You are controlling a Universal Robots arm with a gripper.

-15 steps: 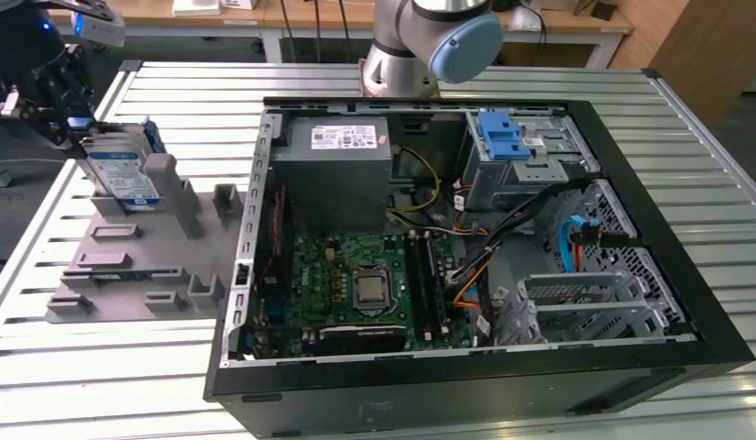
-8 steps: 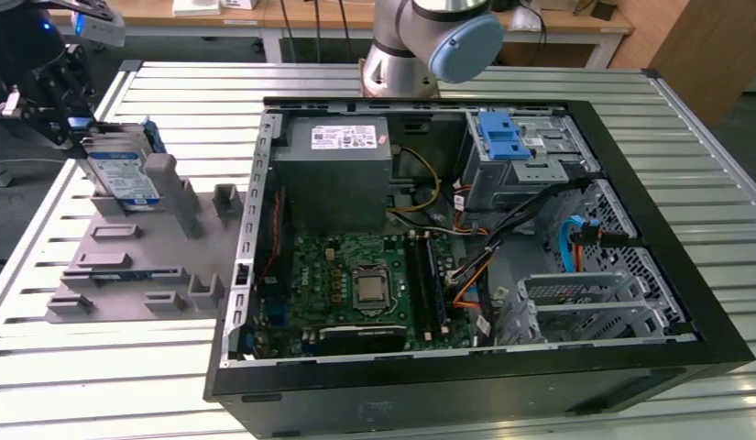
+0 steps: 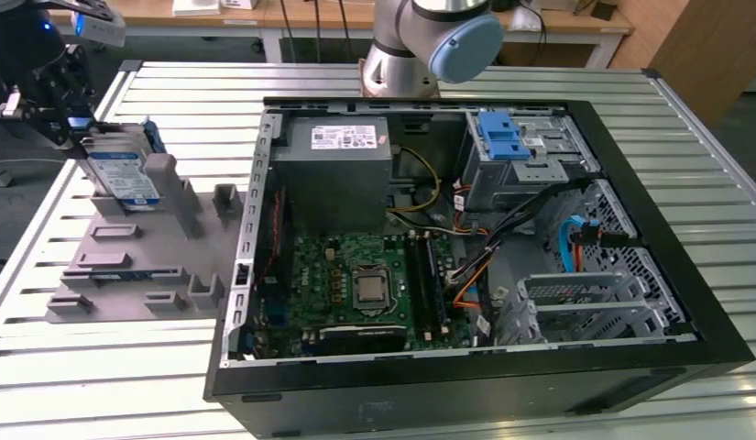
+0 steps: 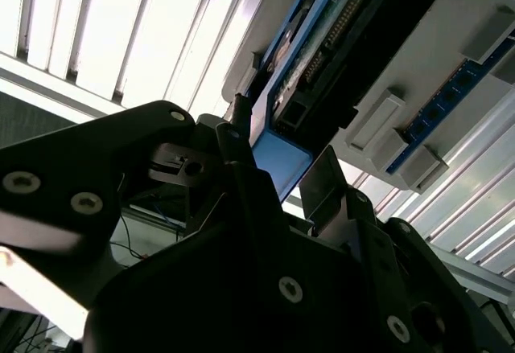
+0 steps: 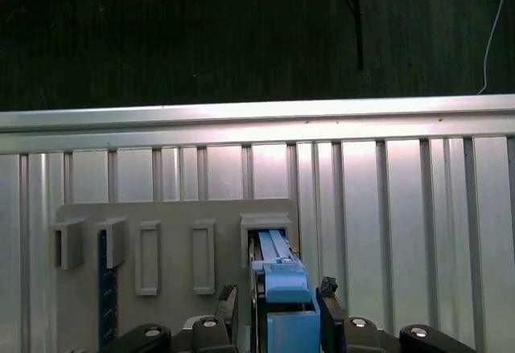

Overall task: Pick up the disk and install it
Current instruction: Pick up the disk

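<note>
The disk (image 3: 124, 172) stands on edge in a slot of the grey fixture (image 3: 146, 266) at the exterior view's left, its blue-and-white label facing out. My gripper (image 3: 80, 126) is at the disk's upper end. In the first wrist view the disk's blue rail (image 5: 286, 301) lies between the two black fingertips (image 5: 228, 298), with a small gap on one side, so the gripper (image 5: 278, 295) is open around it. In the second wrist view the disk's blue end (image 4: 282, 162) also sits between the fingers (image 4: 233, 140).
The open computer case (image 3: 476, 367) lies at the exterior view's right, with the metal drive bay and its blue latch (image 3: 502, 136), the grey power supply (image 3: 338, 147) and the motherboard (image 3: 366, 284) inside. The fixture carries other raised holders (image 3: 219, 197). The slatted table's edge (image 5: 257, 120) is close.
</note>
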